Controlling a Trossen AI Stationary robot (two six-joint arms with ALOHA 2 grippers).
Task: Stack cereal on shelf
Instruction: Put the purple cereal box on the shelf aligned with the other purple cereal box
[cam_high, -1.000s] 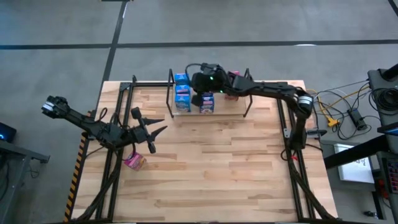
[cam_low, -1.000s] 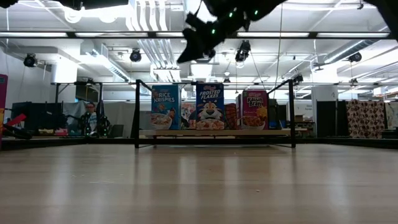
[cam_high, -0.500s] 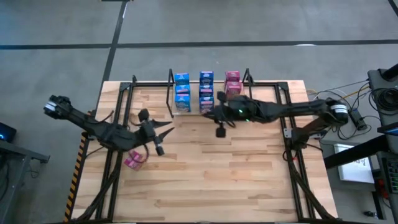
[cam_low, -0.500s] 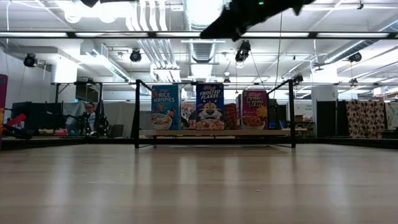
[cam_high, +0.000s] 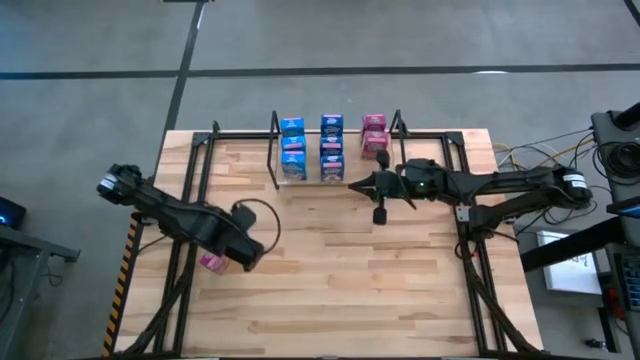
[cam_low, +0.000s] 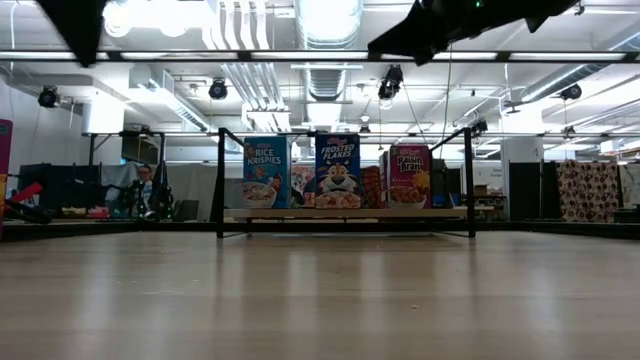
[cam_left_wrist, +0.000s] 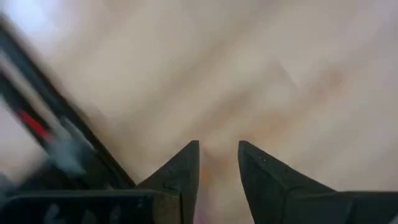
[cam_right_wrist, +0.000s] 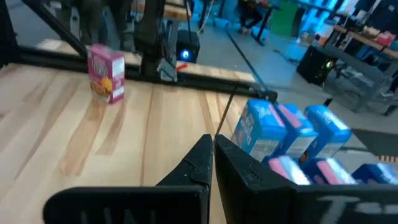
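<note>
Both arms are shifting since a moment ago: the right gripper (cam_high: 356, 184) is pulling back from the shelf (cam_high: 336, 165) with its fingers pressed together and nothing between them, while the left gripper (cam_high: 246, 258) is swinging down over the pink cereal box (cam_high: 210, 262) standing just beside it, fingers slightly parted with bare table (cam_high: 340, 270) showing between them, gripping nothing. Beyond the right gripper, blue and pink cereal boxes (cam_high: 327, 148) are standing in three rows on the shelf, with the black frame tube (cam_high: 462, 200) flanking that arm
</note>
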